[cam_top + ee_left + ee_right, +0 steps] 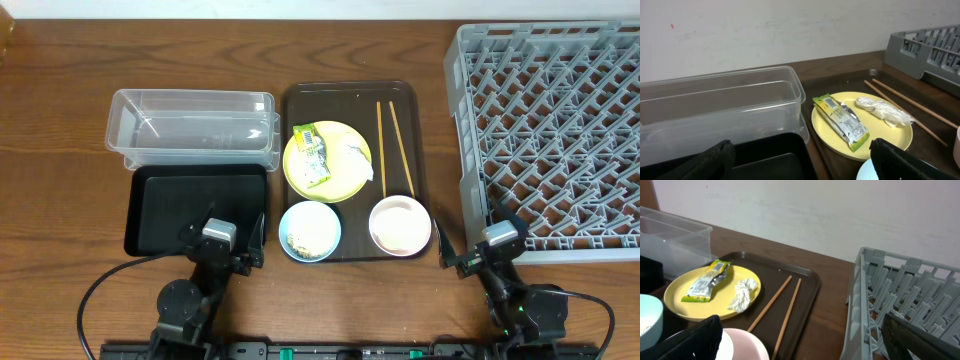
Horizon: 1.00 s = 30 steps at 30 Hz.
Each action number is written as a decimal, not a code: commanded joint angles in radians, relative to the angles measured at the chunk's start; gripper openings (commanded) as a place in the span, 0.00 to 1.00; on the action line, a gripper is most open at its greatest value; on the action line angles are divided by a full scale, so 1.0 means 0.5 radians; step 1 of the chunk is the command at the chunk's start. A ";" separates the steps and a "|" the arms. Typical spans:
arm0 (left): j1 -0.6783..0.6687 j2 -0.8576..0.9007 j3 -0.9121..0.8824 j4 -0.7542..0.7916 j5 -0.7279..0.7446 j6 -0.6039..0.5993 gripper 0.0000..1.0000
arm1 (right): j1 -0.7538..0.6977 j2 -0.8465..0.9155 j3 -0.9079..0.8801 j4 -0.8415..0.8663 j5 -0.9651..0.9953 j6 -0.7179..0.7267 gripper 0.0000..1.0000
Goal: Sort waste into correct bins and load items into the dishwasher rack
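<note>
Both pairs of jaws stand open and empty. We'd pinch the snack wrapper (311, 155), lying at nine o'clock on the yellow plate (340, 180), by its edge, sparing the white scrap (884, 110) beside it.

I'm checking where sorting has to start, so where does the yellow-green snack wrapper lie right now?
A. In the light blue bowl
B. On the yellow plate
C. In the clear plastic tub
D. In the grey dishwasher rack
B: the snack wrapper lies flat on the yellow plate, next to the crumpled white scrap, as both wrist views also show.
</note>
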 commanded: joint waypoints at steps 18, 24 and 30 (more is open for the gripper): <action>0.010 -0.014 -0.052 0.149 0.101 -0.026 0.89 | -0.034 -0.011 -0.009 0.093 -0.179 0.098 0.99; 0.010 -0.006 0.172 0.320 0.247 -0.218 0.89 | -0.034 -0.011 0.050 0.420 -0.333 0.522 0.99; 0.010 0.288 0.779 -0.188 0.248 -0.249 0.89 | -0.034 0.118 0.429 -0.039 -0.330 0.639 0.99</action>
